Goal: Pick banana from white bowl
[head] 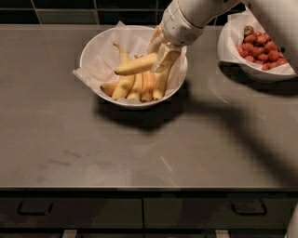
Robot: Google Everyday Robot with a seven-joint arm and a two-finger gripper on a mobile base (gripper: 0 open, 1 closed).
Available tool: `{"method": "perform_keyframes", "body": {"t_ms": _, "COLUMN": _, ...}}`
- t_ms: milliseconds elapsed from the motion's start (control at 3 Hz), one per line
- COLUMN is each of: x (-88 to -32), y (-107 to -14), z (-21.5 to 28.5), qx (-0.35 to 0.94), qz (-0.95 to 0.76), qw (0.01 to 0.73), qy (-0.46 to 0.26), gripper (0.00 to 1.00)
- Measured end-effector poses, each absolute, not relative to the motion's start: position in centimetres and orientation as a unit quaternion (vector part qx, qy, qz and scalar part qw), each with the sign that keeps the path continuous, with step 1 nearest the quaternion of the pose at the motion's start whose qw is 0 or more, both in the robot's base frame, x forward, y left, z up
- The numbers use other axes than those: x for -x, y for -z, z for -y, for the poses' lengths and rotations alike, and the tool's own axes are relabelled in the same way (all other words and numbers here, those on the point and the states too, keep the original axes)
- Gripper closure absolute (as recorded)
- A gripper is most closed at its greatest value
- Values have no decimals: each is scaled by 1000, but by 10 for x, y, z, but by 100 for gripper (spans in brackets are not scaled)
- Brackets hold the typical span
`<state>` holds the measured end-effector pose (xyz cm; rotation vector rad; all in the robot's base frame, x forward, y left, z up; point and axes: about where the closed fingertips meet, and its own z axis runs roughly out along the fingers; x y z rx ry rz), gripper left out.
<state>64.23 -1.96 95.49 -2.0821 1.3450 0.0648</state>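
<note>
— Where is the end effector (pixel 160 56)?
— Upper middle of the frame, over the right half of the white bowl (pixel 135 103), at the tip of the pale arm (pixel 195 14) that comes in from the top right. Its fingers are closed narrowly on the right end of the banana (pixel 135 66).

— Which way does that banana run?
— Its long axis goes nearly left to right, slightly tilted: the gripped end sits higher in the frame, and the free tip points left and a little down, over the middle of the bowl. Which end carries the stem, I cannot tell.

— And the others?
— The other bananas (pixel 125 86) lie in the bowl's crumpled paper (pixel 100 69), running roughly top to bottom, so the held one crosses them. Whether it touches them, I cannot tell.

— Anything else on the counter (pixel 139 158)?
— A second white bowl holding strawberries (pixel 260 44) at the upper right, well apart.
</note>
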Motion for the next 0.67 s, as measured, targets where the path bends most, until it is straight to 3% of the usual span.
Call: {"method": "perform_keyframes", "body": {"t_ms": 667, "x": -607, "y": -1009, "z": 24, "qx": 765, "qz": -512, "qw": 391, "qy": -8, "gripper": 100}}
